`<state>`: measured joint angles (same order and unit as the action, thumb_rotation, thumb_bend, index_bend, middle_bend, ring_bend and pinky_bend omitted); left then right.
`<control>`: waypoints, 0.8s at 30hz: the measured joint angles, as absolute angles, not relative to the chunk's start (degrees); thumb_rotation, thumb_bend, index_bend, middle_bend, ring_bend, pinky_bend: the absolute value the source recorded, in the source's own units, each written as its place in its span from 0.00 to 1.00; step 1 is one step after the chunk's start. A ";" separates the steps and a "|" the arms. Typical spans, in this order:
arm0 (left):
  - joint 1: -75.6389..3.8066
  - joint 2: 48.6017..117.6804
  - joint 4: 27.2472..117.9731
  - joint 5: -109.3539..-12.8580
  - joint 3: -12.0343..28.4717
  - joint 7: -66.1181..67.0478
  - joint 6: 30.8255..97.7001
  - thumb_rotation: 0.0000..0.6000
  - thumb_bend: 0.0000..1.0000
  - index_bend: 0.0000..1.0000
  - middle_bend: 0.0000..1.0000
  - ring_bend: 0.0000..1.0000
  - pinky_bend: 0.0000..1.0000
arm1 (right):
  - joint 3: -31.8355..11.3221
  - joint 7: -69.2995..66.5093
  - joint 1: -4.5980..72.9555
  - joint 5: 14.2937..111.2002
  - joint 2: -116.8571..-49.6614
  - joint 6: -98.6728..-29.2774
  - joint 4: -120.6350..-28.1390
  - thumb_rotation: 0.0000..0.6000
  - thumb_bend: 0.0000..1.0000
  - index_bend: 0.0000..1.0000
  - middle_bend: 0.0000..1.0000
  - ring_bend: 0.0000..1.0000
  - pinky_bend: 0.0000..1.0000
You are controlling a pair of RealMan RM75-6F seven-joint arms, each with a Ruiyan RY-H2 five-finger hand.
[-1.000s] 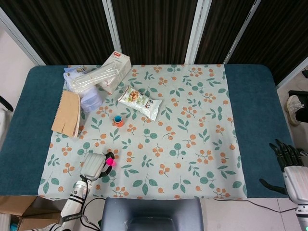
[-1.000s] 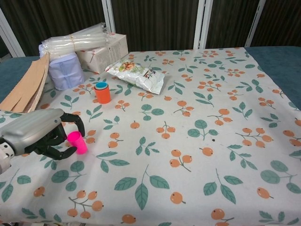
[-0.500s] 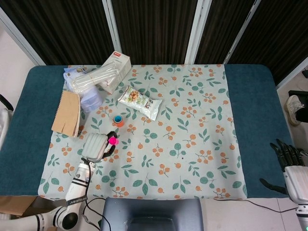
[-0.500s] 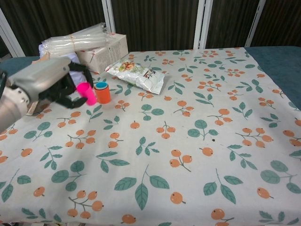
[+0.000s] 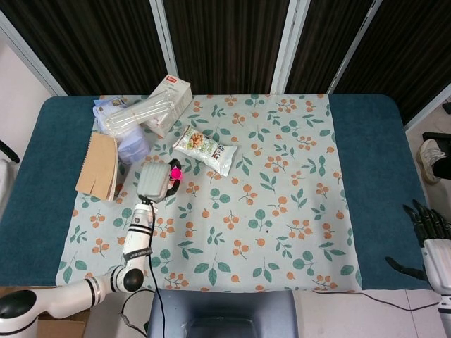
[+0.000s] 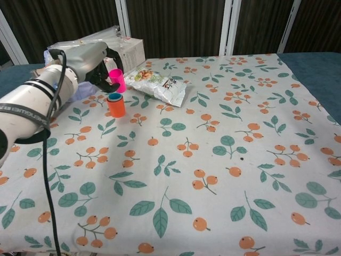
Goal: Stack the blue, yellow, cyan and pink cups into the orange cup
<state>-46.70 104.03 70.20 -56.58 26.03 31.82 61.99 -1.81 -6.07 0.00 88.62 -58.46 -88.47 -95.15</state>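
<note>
The left hand (image 6: pixel 93 60) held the pink cup (image 6: pixel 116 80) in the air, its fingers (image 6: pixel 102 80) clamped around the cup's lower part, just above and slightly behind the orange cup (image 6: pixel 116 105). The orange cup stood upright on the floral-clothed surface (image 6: pixel 224 160), with a blue rim of another cup showing inside its mouth. A snack bag (image 6: pixel 155 85) lay just to the right of the orange cup, and a cardboard box (image 5: pixel 171 94) sat behind it. The right hand (image 5: pixel 431 236) hung off the surface's far right edge, well apart from the orange cup, its fingers spread apart and holding nothing.
</note>
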 measured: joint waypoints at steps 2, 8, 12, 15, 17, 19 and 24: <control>-48.09 105.37 67.17 -56.02 26.37 31.36 61.64 1.00 0.38 0.52 1.00 1.00 1.00 | -1.90 -6.28 -0.03 88.50 -58.34 -88.50 -95.16 1.00 0.17 0.00 0.00 0.00 0.00; -50.39 107.99 60.85 -54.63 26.36 29.99 60.74 1.00 0.38 0.52 1.00 1.00 1.00 | -2.01 -6.83 -0.27 88.40 -58.11 -88.88 -95.07 1.00 0.17 0.00 0.00 0.00 0.00; -50.78 108.69 58.73 -54.36 25.59 29.15 60.57 1.00 0.37 0.52 1.00 1.00 1.00 | -1.98 -6.98 -0.34 88.56 -58.05 -88.97 -95.01 1.00 0.17 0.00 0.00 0.00 0.00; -50.86 108.80 57.79 -54.39 25.07 28.63 60.60 1.00 0.38 0.52 1.00 1.00 1.00 | -2.01 -6.98 -0.34 88.54 -58.05 -88.97 -95.00 1.00 0.17 0.00 0.00 0.00 0.00; -50.82 108.70 57.40 -54.39 24.74 28.27 60.49 1.00 0.38 0.53 1.00 1.00 1.00 | -2.03 -6.93 -0.35 88.51 -58.07 -88.97 -95.01 1.00 0.17 0.00 0.00 0.00 0.00; -50.74 108.53 57.22 -54.22 24.59 28.07 60.28 1.00 0.37 0.53 1.00 1.00 1.00 | -2.04 -6.83 -0.33 88.50 -58.11 -88.91 -95.03 1.00 0.17 0.00 0.00 0.00 0.00; -50.68 108.29 56.37 -53.79 24.27 27.59 59.91 1.00 0.37 0.53 1.00 1.00 1.00 | -2.05 -6.54 -0.29 88.50 -58.21 -88.81 -95.11 1.00 0.18 0.00 0.00 0.00 0.00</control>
